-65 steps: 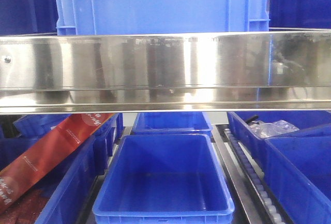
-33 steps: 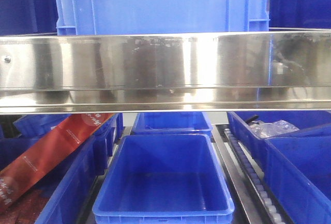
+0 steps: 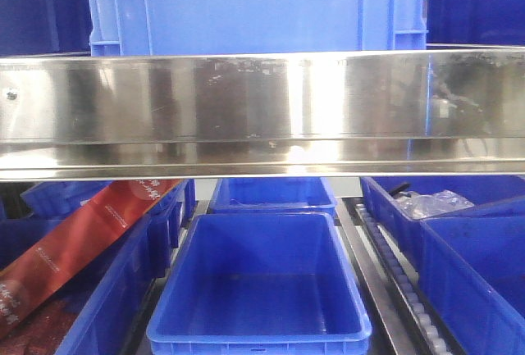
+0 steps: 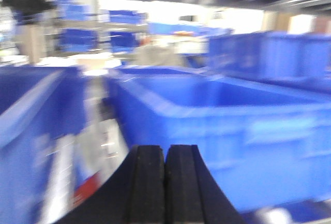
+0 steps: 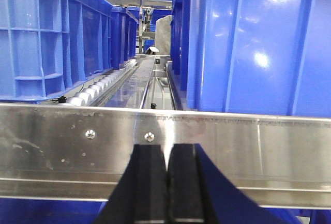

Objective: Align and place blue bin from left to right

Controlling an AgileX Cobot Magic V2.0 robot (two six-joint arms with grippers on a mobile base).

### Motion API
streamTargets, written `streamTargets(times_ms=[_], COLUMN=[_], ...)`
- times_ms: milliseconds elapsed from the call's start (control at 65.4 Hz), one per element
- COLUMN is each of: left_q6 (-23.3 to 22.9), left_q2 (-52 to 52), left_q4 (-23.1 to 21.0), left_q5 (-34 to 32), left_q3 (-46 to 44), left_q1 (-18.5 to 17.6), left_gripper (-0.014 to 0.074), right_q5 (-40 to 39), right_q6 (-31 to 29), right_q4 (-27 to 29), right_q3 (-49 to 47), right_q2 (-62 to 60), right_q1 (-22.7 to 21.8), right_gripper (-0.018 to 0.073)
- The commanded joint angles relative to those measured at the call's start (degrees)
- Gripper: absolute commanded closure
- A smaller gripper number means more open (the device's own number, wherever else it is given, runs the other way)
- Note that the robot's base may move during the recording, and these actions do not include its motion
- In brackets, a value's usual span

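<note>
Blue bin (image 3: 254, 6) — glossy plastic; rail (image 3: 262, 109) — polished metal.

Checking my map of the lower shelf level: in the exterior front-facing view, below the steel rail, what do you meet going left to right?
Red banner → open blue bin in the centre → roller track → bin holding clear plastic bags.
</note>
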Motion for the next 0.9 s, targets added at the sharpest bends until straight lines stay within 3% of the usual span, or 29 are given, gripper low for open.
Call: streamTargets(times_ms=[0, 245, 627, 887], left_q6=[1.1, 1.1, 1.1, 1.1], left_q2=[-3.5, -13.7, -23.2, -23.2], left_q4=[-0.9, -1.0, -1.0, -1.0], left_q5=[-0.3, -0.3, -2.0, -2.0], left_q3=[4.6, 16.8, 29.1, 29.3], left_q1=[3.1, 8.6, 9.5, 12.1], left_gripper=[0.0707, 0.0707, 0.0707, 0.0707], right_q5=[-1.4, -1.4, -1.4, -1.4], right_q6=[0.0, 0.0, 0.0, 0.0], right_q4=[0.2, 0.2, 0.2, 0.2], right_q3=[0.0, 0.0, 0.0, 0.0], right_q2=[-0.3, -0.3, -0.3, -0.3], right_q1=[-0.3, -0.3, -0.3, -0.3], right_gripper=[0.0637, 0.0637, 0.0637, 0.0637])
